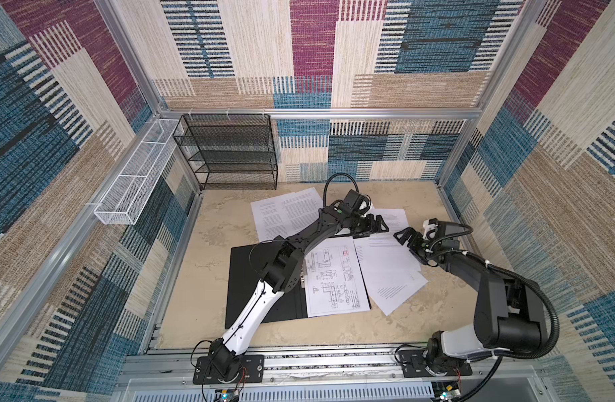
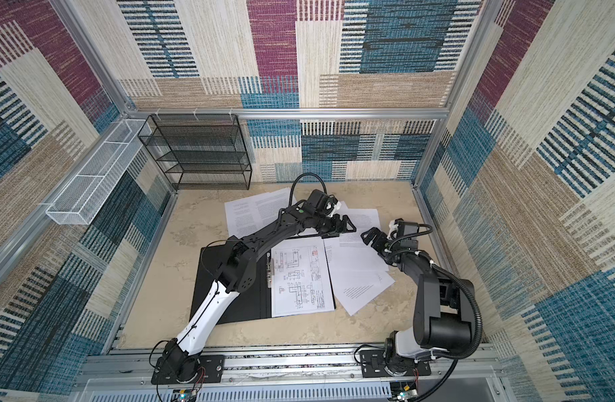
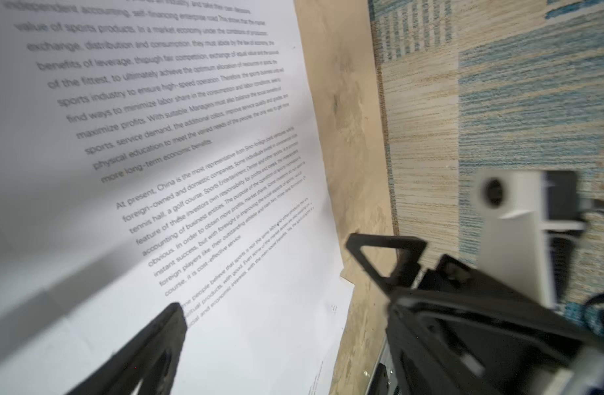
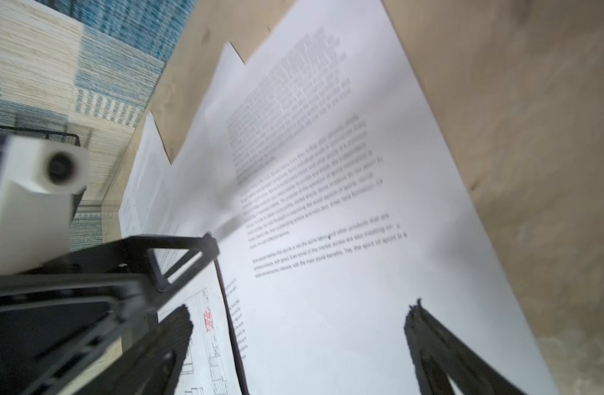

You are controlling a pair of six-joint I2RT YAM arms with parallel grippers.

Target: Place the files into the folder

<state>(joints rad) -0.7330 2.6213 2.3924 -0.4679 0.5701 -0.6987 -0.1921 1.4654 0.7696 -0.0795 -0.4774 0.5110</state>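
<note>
Two pincers, both released and holding nothing. The left gripper (image 1: 382, 224) and the right gripper (image 1: 400, 235) face each other tip to tip, near but apart, low over the text sheets at the far right of the table. In the right wrist view the right gripper (image 4: 299, 307) shows both fingers (image 4: 172, 337) spread wide above a printed page, with the left gripper (image 4: 181, 254) just beside. Whether any tip touches the paper cannot be told.

The files (image 1: 382, 255) number six sheets in both top views. One sheet of line drawings (image 1: 334, 278) lies on the right half of the folder, its long axis running near to far, parallel to the spine. Its near edge hangs a little past the folder's edge. Three text sheets overlap to the right of it on the bare table, and the nearest one (image 1: 396, 292) is turned diagonally. Two more text sheets (image 1: 285, 215) overlap at the back, just beyond the folder, partly under the left arm.

There is one folder (image 1: 240, 278). It lies open and flat at mid-table, black inside up, with the spread wider left to right and the metal spine clip (image 2: 268, 271) running near to far.

Further out, one black wire-mesh shelf rack (image 1: 226, 153) stands against the back wall, and one white mesh basket (image 1: 132, 188) hangs on the left wall.
</note>
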